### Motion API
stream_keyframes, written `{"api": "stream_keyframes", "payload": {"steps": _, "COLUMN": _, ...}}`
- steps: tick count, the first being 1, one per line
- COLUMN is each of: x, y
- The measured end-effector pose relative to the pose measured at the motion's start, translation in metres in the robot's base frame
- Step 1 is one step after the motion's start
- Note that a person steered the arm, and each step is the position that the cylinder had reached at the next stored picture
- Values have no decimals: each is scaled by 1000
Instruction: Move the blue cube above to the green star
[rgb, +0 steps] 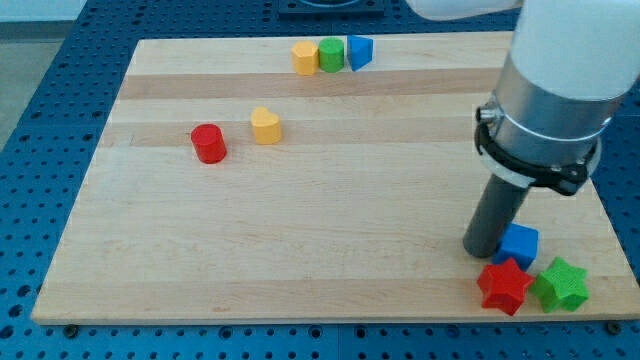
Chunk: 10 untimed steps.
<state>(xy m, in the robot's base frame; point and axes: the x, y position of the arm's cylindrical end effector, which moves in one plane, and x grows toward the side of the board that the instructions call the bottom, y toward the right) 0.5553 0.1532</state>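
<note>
Near the far edge of the wooden board (300, 230) three blocks stand in a row, touching: a yellow block (304, 58), a green block (331, 55) and a blue block (359, 52). Toward the left edge are a red cylinder (209, 144) and, beside it, a yellow heart (266, 126). A red star (503, 286) lies near the bottom right corner.

A robotics lab bench. A pale wooden board (320, 180) lies on a blue perforated mounting plate (40, 90) with a regular grid of holes, the kind used for fixing test rigs. A white and grey robot arm (555, 90) reaches in from the far right.
</note>
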Motion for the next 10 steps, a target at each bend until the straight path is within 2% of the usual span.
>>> {"api": "stream_keyframes", "payload": {"steps": 2, "x": -4, "y": 1}}
{"api": "stream_keyframes", "payload": {"steps": 3, "x": -27, "y": 1}}
{"api": "stream_keyframes", "payload": {"steps": 4, "x": -29, "y": 1}}
{"api": "stream_keyframes", "payload": {"steps": 6, "x": -12, "y": 7}}
{"api": "stream_keyframes", "payload": {"steps": 10, "x": -12, "y": 39}}
